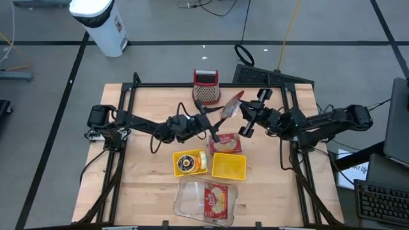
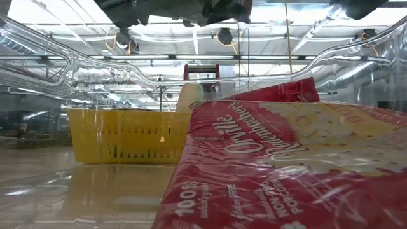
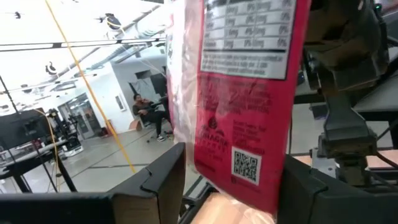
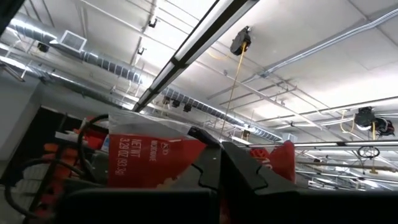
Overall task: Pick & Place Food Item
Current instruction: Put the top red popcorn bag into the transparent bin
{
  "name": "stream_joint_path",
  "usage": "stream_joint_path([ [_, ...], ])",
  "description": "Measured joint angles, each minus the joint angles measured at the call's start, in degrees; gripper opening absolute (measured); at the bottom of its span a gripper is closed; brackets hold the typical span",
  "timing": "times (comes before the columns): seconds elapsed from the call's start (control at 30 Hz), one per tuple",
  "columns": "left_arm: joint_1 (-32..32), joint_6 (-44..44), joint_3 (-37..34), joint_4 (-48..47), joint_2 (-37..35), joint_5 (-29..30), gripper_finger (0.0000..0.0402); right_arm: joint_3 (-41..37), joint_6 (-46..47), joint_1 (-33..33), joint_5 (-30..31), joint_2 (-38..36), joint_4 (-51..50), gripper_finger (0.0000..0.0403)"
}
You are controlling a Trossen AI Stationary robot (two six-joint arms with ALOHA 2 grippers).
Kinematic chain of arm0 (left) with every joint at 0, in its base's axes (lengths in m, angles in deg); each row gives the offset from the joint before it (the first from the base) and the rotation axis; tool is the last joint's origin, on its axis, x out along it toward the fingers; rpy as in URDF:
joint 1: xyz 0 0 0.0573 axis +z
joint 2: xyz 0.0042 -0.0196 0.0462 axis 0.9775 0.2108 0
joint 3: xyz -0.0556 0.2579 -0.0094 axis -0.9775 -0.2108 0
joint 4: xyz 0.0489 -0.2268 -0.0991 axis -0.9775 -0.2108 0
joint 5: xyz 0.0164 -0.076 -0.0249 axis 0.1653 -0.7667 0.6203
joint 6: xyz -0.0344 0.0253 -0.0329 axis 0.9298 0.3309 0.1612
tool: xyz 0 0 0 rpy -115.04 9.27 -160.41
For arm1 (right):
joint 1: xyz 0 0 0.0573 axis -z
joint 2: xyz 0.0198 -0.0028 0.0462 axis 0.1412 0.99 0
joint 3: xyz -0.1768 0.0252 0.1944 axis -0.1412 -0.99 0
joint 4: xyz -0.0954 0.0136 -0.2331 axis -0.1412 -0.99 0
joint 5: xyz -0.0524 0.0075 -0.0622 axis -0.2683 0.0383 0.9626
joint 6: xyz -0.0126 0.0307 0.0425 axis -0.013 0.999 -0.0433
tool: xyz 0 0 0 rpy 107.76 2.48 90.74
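Left wrist view alone shows left pincer (image 3: 230, 186) part open around red packet (image 3: 242, 93), right pincer (image 4: 222, 163) together.

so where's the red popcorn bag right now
In the high view the red popcorn bag is held up over the table's middle between the left gripper and right gripper, beside the red grater.

Red popcorn bag (image 1: 231, 108), held aloft, tilted, above red box (image 1: 226, 144)
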Motion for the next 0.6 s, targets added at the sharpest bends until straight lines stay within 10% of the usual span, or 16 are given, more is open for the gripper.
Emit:
stream_joint_path([
  [0.27, -0.31, -0.13, 0.0, -1.33, 0.0, 4.19, 0.0169, 0.0, -0.02, -2.78, 0.59, -0.07, -1.43, 0.0],
  [0.6, -2.27, -4.75, -0.07, -1.53, 0.0, 4.9, 0.0027, 0.02, -3.34, -5.58, 10.07, -0.14, -6.02, 0.0],
])
